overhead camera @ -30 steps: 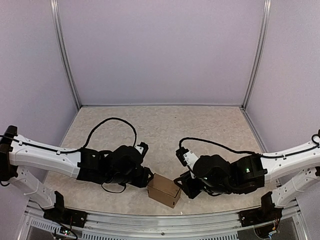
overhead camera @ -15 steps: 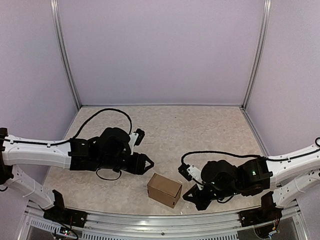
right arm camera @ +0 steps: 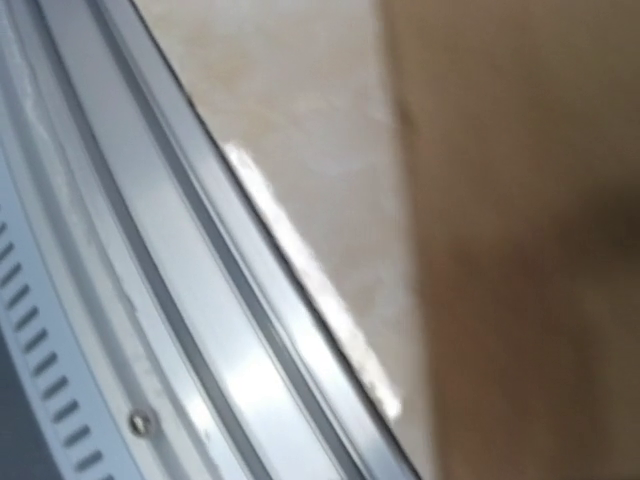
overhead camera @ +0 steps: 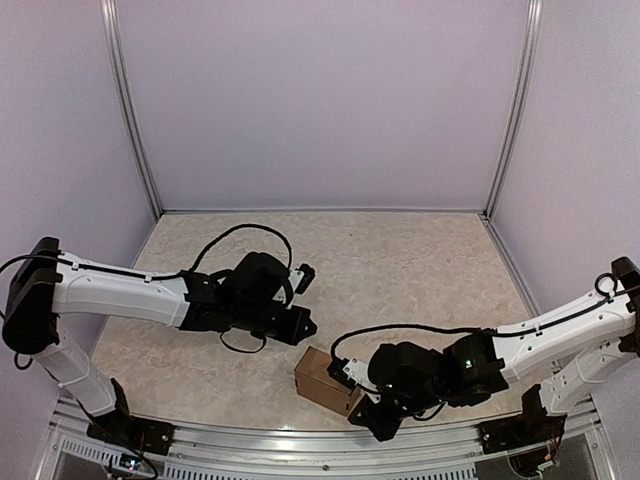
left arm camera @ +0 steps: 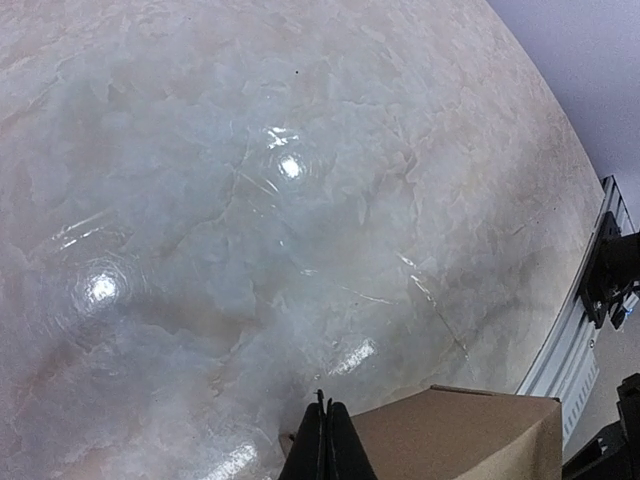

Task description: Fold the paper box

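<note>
Paper box (overhead camera: 320, 378), folded, on tabletop (overhead camera: 400, 270). Left claw (overhead camera: 306, 327) pressed together at box's 11 o'clock; right claw (overhead camera: 352, 386) pressed together at 4 o'clock.

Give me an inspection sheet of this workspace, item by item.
Surface: beige marbled table, glare spots in the left wrist view.
Job's things: paper box folded up as a small box, standing near the front rail.
Clutter: nothing seen.
Grippers: left gripper shut, fingers empty beside the box's far corner; right gripper shut, at the box's near right side, contact unclear.
Cables: black cable loops over each arm, clear of the box.
Surroundings: lavender walls, metal corner posts.
</note>
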### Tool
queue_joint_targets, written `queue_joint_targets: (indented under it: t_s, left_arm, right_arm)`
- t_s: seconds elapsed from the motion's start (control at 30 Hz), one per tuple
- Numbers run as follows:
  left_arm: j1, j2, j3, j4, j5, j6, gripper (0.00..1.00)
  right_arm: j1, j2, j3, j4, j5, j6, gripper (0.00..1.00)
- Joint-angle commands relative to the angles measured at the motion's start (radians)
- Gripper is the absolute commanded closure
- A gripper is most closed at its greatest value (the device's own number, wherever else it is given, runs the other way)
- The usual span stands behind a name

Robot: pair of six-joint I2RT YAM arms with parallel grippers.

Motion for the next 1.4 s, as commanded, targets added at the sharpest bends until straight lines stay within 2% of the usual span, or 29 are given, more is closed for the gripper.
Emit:
queue_joint_targets:
  t_s: [0.0, 0.17, 0.43, 0.7, 1.03, 1.37]
  left_arm:
    - [0.018, 0.029, 0.019, 0.02, 0.045, 0.012, 1.0]
    - [0.023, 0.039, -0.01, 0.025, 0.067, 0.007, 1.0]
    - [0.023, 0.004, -0.09, 0.049, 0.094, -0.018, 1.0]
    - [0.011, -0.043, -0.162, 0.111, 0.105, -0.044, 1.0]
    - [-0.034, -0.061, -0.183, 0.144, 0.078, -0.053, 1.0]
    - [-0.081, -0.051, -0.207, 0.18, 0.031, -0.11, 1.0]
  right_arm:
    - [0.011, 0.044, 0.056, 0.036, -0.001, -0.041, 1.0]
    - [0.013, 0.065, 0.082, 0.02, 0.074, -0.045, 1.0]
    - [0.0, 0.077, 0.109, -0.088, 0.282, -0.014, 1.0]
    - [-0.047, 0.083, 0.091, -0.064, 0.387, 0.003, 1.0]
    - [-0.132, 0.127, 0.043, 0.077, 0.394, -0.037, 1.0]
    - [-0.208, 0.223, 0.036, 0.245, 0.268, -0.115, 1.0]
